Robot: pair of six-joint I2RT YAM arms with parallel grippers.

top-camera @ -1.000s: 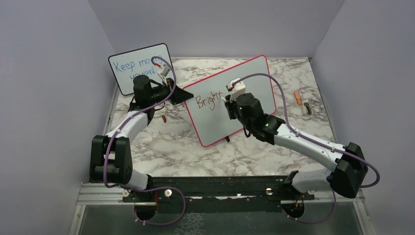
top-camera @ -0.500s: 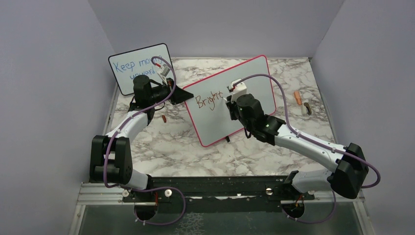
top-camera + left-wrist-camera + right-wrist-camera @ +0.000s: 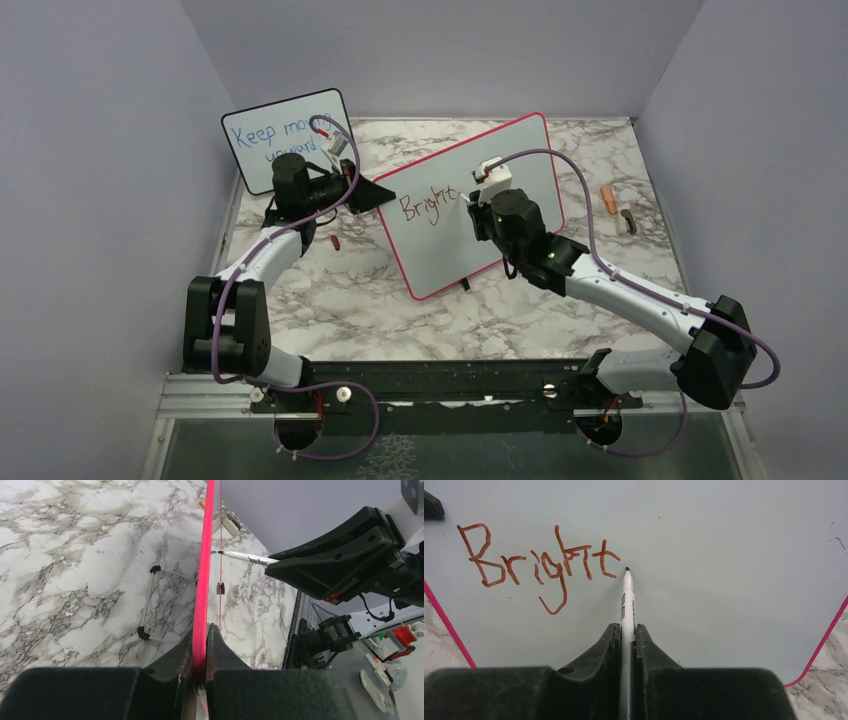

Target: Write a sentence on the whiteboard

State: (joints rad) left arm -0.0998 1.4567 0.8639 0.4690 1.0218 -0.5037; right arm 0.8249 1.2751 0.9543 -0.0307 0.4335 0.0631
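Right pincer [image 3: 626, 630] pinches a marker [image 3: 627, 597], its tip on the whiteboard [image 3: 734, 545] just right of the sentence [image 3: 539, 560]. So far that reads "Bright", running left to right along the board's long axis. This pincer has slid slightly rightward since a second ago. Left pincer [image 3: 200, 632] clamps the whiteboard's pink left edge.

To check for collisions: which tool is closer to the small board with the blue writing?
Left. The left tool clamps the left edge of the whiteboard, just right of the small board. The right tool holds a marker at the whiteboard's middle, farther away.
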